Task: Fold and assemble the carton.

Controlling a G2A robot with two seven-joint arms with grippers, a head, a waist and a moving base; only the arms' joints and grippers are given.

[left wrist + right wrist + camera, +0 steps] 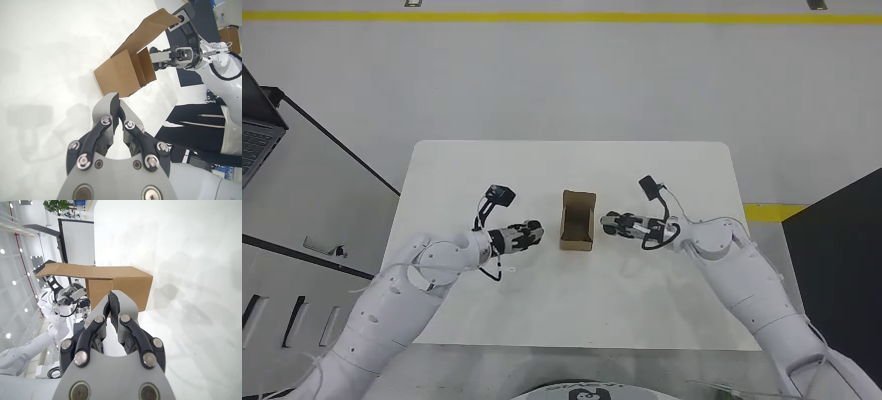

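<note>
Carton: brown cardboard carton (577, 222) stands on the white table (662, 300) near its middle, between the two grippers, with its open side facing up in the top view.
Flap: one long flap (151, 24) stays unfolded and juts out past the box body at a slant; the right wrist view shows it (75, 271) running along the edge of the body and out beyond it.
Side flap: a shorter flap (146, 66) stands open on the side facing the right arm.
Left gripper: left gripper (116, 98) sits low over the table just beside one carton wall (117, 77); its fingers are pressed together, pads meeting, nothing between them (contact with the wall cannot be judged).
Right gripper: right gripper (112, 294) is at the opposite wall (128, 285), its fingers clenched tip to tip and empty; seen from the left wrist (155, 58) it lies right at the short flap.
Layout: in the top view the left gripper (539, 233) and the right gripper (608, 222) point at each other across the carton.
Surroundings: a laptop (254, 135) rests on a separate surface off the table's left side; a yellow floor line (562, 16) runs beyond the far edge.
</note>
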